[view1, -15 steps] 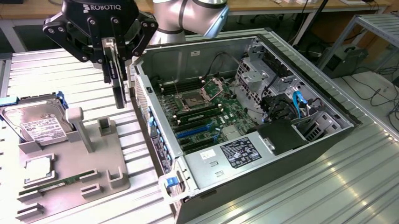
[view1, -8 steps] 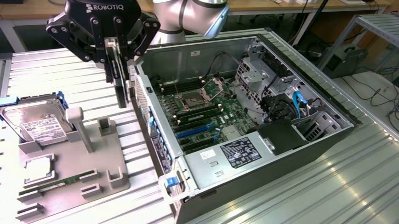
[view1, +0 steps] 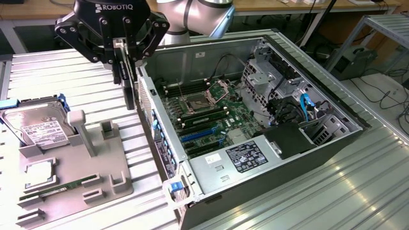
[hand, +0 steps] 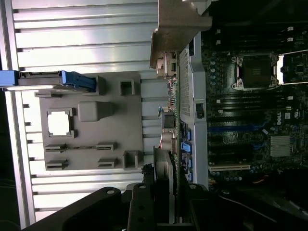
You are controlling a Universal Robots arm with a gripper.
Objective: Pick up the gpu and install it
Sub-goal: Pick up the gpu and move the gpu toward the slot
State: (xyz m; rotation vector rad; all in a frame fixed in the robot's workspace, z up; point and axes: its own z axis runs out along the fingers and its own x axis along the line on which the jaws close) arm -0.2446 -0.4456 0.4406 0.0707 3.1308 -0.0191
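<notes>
The black Robotiq pincer [view1: 128,60] was clamped on the thin flat black gpu card [view1: 130,91], which hung upright on edge above the ribbed metal worktop [view1: 319,196]. The card was between the grey moulded parts tray [view1: 70,191], on the exterior view's left, and the open grey computer case [view1: 217,172], close to the case's wall.

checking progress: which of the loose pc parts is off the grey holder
The gpu, the thin black card hanging upright in the pincer beside the open case; the hard drive, the chip and the memory stick sit on the grey holder.
</notes>
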